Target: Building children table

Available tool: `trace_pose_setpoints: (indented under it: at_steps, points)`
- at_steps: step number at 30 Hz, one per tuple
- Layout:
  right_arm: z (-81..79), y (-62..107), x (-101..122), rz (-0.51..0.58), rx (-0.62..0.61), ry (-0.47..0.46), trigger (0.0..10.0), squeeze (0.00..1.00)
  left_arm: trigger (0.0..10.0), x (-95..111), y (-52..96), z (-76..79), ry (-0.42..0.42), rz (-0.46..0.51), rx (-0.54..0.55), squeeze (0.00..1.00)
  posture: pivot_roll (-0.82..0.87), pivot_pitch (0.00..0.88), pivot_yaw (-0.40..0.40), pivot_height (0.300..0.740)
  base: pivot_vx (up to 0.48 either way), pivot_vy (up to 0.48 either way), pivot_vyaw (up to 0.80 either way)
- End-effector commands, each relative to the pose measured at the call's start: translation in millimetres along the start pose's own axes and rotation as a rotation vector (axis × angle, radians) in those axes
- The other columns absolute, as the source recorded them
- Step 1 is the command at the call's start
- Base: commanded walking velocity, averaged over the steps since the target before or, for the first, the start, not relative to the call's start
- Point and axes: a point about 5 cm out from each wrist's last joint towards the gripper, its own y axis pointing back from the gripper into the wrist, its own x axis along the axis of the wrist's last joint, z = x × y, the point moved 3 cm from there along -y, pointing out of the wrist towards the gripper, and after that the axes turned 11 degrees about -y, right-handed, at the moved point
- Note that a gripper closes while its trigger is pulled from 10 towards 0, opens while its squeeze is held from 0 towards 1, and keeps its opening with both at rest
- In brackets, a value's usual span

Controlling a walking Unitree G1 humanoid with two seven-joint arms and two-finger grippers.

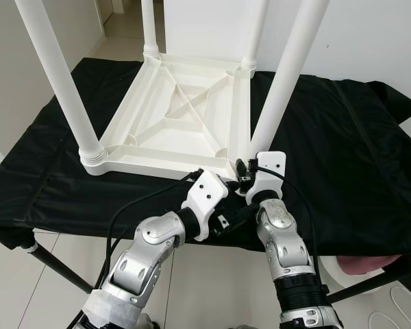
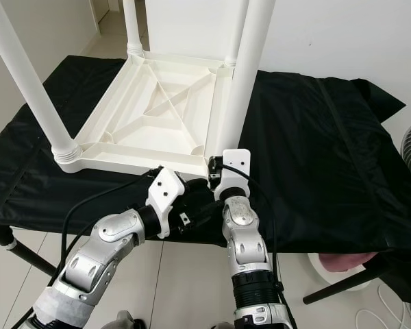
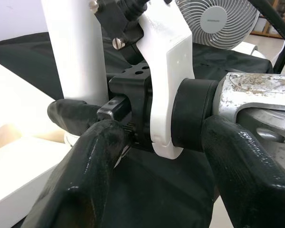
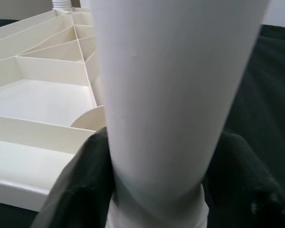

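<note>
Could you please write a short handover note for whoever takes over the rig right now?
Right claw: shut around the base of the near right leg, right where it enters its corner socket; the right wrist view shows a finger on each side of the leg.
Left claw: beside the right wrist, fingers open around it, holding nothing.
Tabletop: upside down on the black cloth, ribs facing up.
Done: all four white legs stand in their corner sockets.
Left: I cannot tell whether the gripped leg is fully seated. Probably finish tightening it, check the others, then turn the table upright.
</note>
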Motion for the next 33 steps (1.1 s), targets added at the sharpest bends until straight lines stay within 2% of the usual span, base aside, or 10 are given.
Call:
trace_pose_setpoints:
  at_steps: [1, 6, 7, 11, 12, 15, 16, 19, 27, 33]
  points:
    - [-3.6, 3.0, -1.9, -0.009, 0.009, -0.005, 10.0, 1.00, 10.0, -4.2, -1.0, 2.4, -0.001, -0.026, 0.012, 0.00, -0.08, 0.031, -0.024, 0.740, 0.000, 0.000, 0.00]
    - [-0.5, 2.8, 5.3, 0.020, 0.052, 0.009, 10.0, 1.00, 10.0, -4.6, -0.8, 3.2, -0.002, -0.027, 0.010, 0.00, -0.08, 0.024, -0.027, 0.740, 0.000, 0.000, 0.00]
    - [1.1, 2.2, 7.8, 0.029, 0.069, 0.013, 10.0, 0.00, 10.0, -4.8, -0.8, 3.6, -0.001, -0.027, 0.009, 0.00, -0.08, 0.024, -0.027, 0.740, 0.000, 0.000, 0.00]
    - [2.3, -0.2, 12.0, 0.030, 0.163, 0.026, 10.0, 0.00, 10.0, -5.0, -1.3, 3.4, -0.004, -0.027, 0.008, 0.00, -0.08, 0.022, -0.027, 0.740, 0.000, 0.000, 0.00]
    - [5.1, -3.3, 15.3, 0.017, 0.276, 0.035, 10.0, 0.00, 10.0, -4.4, -1.6, 2.4, -0.006, -0.025, 0.009, 0.00, -0.08, 0.018, -0.026, 0.740, 0.000, 0.000, 0.00]
    - [12.0, -8.1, 16.3, -0.023, 0.367, 0.041, 10.0, 0.00, 10.0, -3.8, -1.9, 1.5, -0.009, -0.023, 0.009, 0.00, -0.08, 0.014, -0.024, 0.740, 0.000, 0.000, 0.00]
    - [17.5, -12.2, 16.7, -0.045, 0.424, 0.098, 10.0, 0.00, 10.0, -3.7, -2.1, 0.2, -0.011, -0.023, 0.009, 0.00, -0.08, 0.010, -0.022, 0.740, 0.000, 0.000, 0.00]
    - [25.0, -18.2, 16.6, -0.089, 0.511, 0.141, 10.0, 0.00, 10.0, -4.0, -2.0, -1.1, -0.014, -0.025, 0.012, 0.00, -0.08, 0.009, -0.015, 0.740, 0.000, 0.000, 0.00]
    - [26.2, -22.7, 16.6, -0.129, 0.628, 0.191, 10.0, 0.00, 10.0, -2.5, -2.3, -2.5, -0.016, -0.022, 0.015, 0.00, -0.08, 0.009, -0.011, 0.740, 0.000, 0.000, 0.00]
    - [22.6, -39.9, 8.6, -0.218, 0.725, 0.259, 10.0, 0.00, 10.0, -1.3, -2.4, -6.4, -0.025, -0.022, 0.013, 0.00, -0.08, 0.018, 0.009, 0.740, 0.000, 0.000, 0.00]
